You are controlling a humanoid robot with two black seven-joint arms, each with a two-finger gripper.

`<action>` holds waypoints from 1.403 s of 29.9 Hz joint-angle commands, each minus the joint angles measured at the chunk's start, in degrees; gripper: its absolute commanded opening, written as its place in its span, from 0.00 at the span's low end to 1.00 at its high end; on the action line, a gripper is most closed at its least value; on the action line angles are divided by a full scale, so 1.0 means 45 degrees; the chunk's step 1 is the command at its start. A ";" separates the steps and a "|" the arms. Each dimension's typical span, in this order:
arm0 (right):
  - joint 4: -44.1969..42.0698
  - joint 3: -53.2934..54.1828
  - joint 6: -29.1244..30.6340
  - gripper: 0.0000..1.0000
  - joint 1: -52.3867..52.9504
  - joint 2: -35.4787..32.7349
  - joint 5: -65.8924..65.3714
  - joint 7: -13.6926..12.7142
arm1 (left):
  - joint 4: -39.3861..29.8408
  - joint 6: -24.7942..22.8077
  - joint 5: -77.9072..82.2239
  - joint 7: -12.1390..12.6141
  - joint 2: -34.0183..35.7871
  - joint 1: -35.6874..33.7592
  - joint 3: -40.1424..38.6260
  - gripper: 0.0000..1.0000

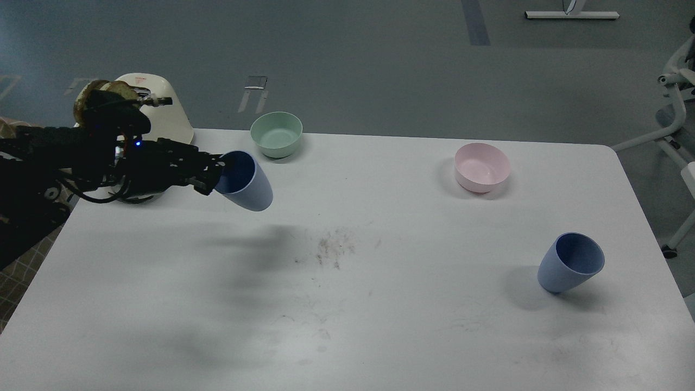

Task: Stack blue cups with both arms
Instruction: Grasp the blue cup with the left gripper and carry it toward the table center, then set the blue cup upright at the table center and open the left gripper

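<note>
One blue cup (245, 181) hangs in the air above the table's left half, tilted with its mouth toward me. My left gripper (213, 175) is shut on its rim from the left, the black arm reaching in from the left edge. The cup's shadow falls on the table below it. The second blue cup (570, 263) stands upright on the table at the right, untouched. My right arm and gripper are out of view.
A cream toaster (163, 117) with bread slices stands at the back left, partly behind my left arm. A pale green bowl (276, 134) sits at the back centre and a pale pink bowl (482, 167) at the back right. A white table (380, 326) carries everything.
</note>
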 commanded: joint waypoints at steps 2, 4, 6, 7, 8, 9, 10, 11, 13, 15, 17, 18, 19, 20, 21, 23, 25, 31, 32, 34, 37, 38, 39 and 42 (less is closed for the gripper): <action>0.0007 0.0555 0.0000 1.00 -0.0658 -0.0028 -0.0002 0.0000 | 0.0794 -0.0034 0.0011 0.0193 -0.1852 -0.2804 0.2863 0.00; 0.0007 0.0693 0.0000 1.00 -0.0815 -0.0048 -0.0002 0.0000 | 0.1301 -0.0034 0.0011 0.0193 -0.2380 -0.3432 0.3841 0.00; 0.0007 0.0732 0.0000 1.00 -0.0855 -0.0067 -0.0002 0.0000 | 0.1713 -0.0034 0.0030 0.0193 -0.2811 -0.3669 0.4294 0.00; 0.0007 0.0829 0.0000 1.00 -0.0875 -0.0067 -0.0002 0.0000 | 0.2121 -0.0034 0.0050 0.0193 -0.3200 -0.3786 0.4605 0.00; 0.0007 0.0869 0.0000 1.00 -0.0875 -0.0067 -0.0002 0.0000 | 0.2299 -0.0034 0.0108 0.0193 -0.3378 -0.3806 0.4724 0.00; 0.0007 0.0908 0.0000 1.00 -0.0894 -0.0067 -0.0002 0.0000 | 0.2591 -0.0034 0.0302 0.0193 -0.3708 -0.3826 0.4822 0.00; 0.0007 0.0928 0.0000 1.00 -0.0894 -0.0087 -0.0002 0.0000 | 0.2787 -0.0034 0.0516 0.0193 -0.4059 -0.3826 0.4843 0.00; 0.0007 0.0928 0.0000 1.00 -0.0894 -0.0087 -0.0002 0.0000 | 0.2866 -0.0034 0.0596 0.0193 -0.4218 -0.3826 0.4843 0.00; 0.0007 0.0928 0.0000 1.00 -0.0894 -0.0087 -0.0002 0.0000 | 0.3061 -0.0034 0.0694 0.0193 -0.4646 -0.3826 0.4881 0.00; 0.0007 0.0928 0.0000 1.00 -0.0894 -0.0087 -0.0002 0.0000 | 0.3101 -0.0034 0.0733 0.0213 -0.4998 -0.3961 0.5134 0.00; 0.0007 0.0928 0.0000 1.00 -0.0894 -0.0067 -0.0002 0.0000 | 0.3257 -0.0034 0.0753 0.0213 -0.5292 -0.4216 0.5642 0.00; 0.0007 0.0928 0.0000 1.00 -0.0894 -0.0067 -0.0002 0.0000 | 0.3354 -0.0034 0.0753 0.0213 -0.5371 -0.4294 0.5818 0.00; 0.0007 0.0928 0.0000 1.00 -0.0914 -0.0067 -0.0002 0.0000 | 0.3491 -0.0034 0.0811 0.0232 -0.5565 -0.4372 0.6148 0.00; 0.0007 0.0928 0.0000 1.00 -0.0895 -0.0048 -0.0002 0.0000 | 0.3550 -0.0034 0.0870 0.0233 -0.5664 -0.4392 0.6267 0.00; 0.0007 0.0928 0.0000 1.00 -0.0894 -0.0048 -0.0002 0.0000 | 0.3570 -0.0034 0.1044 0.0271 -0.5839 -0.4392 0.6365 0.00; 0.0007 0.0928 0.0000 1.00 -0.0894 -0.0067 -0.0002 0.0000 | 0.3570 -0.0034 0.1240 0.0272 -0.6073 -0.4392 0.6386 0.00; -0.0012 0.0928 0.0000 1.00 -0.0894 -0.0067 -0.0002 0.0000 | 0.3609 -0.0034 0.1280 0.0291 -0.6211 -0.4373 0.6386 0.00; -0.0032 0.1065 0.0000 1.00 -0.0894 -0.0087 -0.0002 0.0000 | 0.4039 -0.0034 0.1319 0.0272 -0.6641 -0.4353 0.6425 0.00; -0.0032 0.1065 0.0000 1.00 -0.0894 -0.0087 -0.0002 0.0000 | 0.4039 -0.0034 0.1300 0.0272 -0.6718 -0.4373 0.6425 0.00; -0.0012 0.1065 0.0000 1.00 -0.0894 -0.0087 -0.0002 0.0000 | 0.4039 -0.0034 0.1300 0.0272 -0.6817 -0.4392 0.6425 0.00; 0.0007 0.1065 0.0000 1.00 -0.0894 -0.0087 -0.0002 0.0000 | 0.4039 -0.0034 0.1280 0.0272 -0.6856 -0.4393 0.6425 0.00; 0.0007 0.1065 0.0000 1.00 -0.0894 -0.0087 -0.0002 0.0000 | 0.4039 -0.0034 0.1280 0.0272 -0.6856 -0.4392 0.6425 0.20; 0.0027 0.1065 0.0000 1.00 -0.0894 -0.0087 -0.0002 0.0000 | 0.4039 -0.0034 0.1184 0.0272 -0.6856 -0.4373 0.6406 0.53; 0.0007 0.1065 0.0000 1.00 -0.0894 -0.0087 -0.0002 0.0000 | 0.4039 -0.0034 0.1104 0.0252 -0.6837 -0.4373 0.6386 0.63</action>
